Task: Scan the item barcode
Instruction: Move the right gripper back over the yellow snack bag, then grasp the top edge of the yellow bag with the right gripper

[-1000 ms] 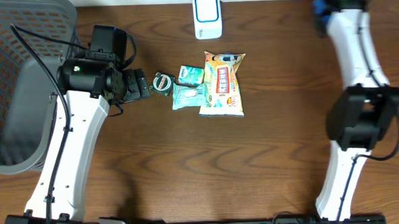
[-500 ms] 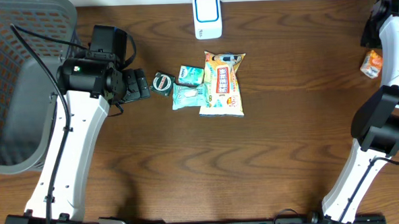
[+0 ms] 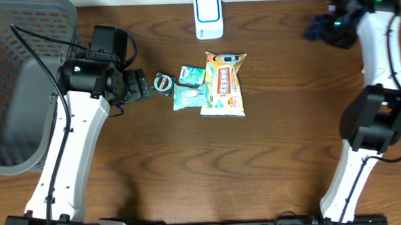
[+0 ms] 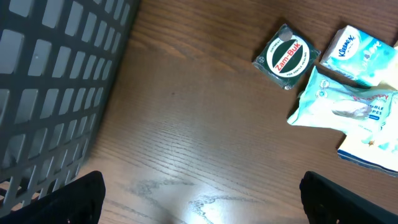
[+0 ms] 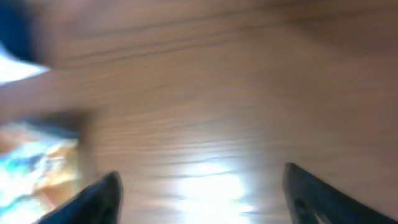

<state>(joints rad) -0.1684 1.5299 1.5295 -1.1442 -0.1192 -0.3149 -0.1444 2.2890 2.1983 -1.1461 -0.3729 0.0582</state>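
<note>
The Zam-Buk box sits at the left end of the pile, label up, green and white; it is square, so I have no long axis to line up on; the Kleenex pack lies just beside it; the left gripper hangs just left of the box, jaws wide and empty — I judge it the nearer arm; the right gripper, spread and holding nothing, is well apart at the far right; the scanner stands beyond the pile.

On the brown bench, a square box, 2 pale green packs and an orange packet cluster below a white scanner. The left tool sits just beside the box. A grey basket fills the left corner.
</note>
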